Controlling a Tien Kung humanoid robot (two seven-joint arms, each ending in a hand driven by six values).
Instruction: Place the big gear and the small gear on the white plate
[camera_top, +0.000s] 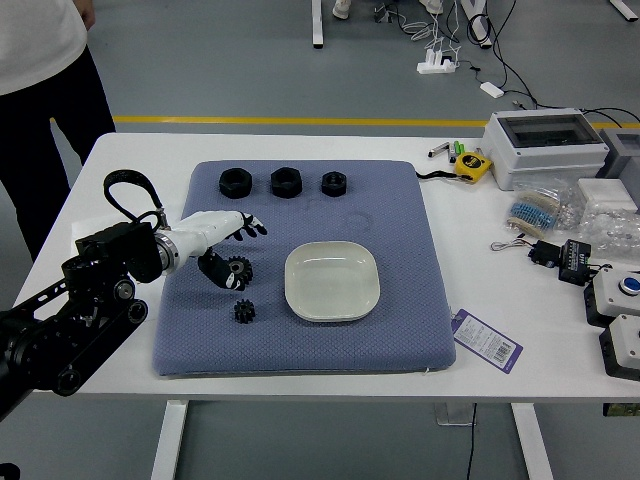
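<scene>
**Other user:** where's the gear, and what are your fingers up to?

**Me:** my left hand (203, 232) is over the blue-grey mat (400, 345), fingers (252, 226) and thumb (214, 268) apart. Big gear (245, 267) is right at the thumb, partly hidden by it; can't tell if they're touching. Small gear (244, 311) is just on my side of the thumb.

**Other user:** which way do they point?

**Me:** both lie flat, teeth facing outward all round. They look round, so I can't pick out a long axis. White plate (332, 282) is to the right of my fingers, flat, with rounded corners.

**Other user:** and the rest?

**Me:** three black round-ish pieces (286, 182) sit in a row beyond my fingers. White table (480, 300) under the mat, grey floor (260, 95) with a yellow line (300, 121) past it. Person (40, 60) standing beyond the table's far left, one hand (86, 12) hanging down.
</scene>
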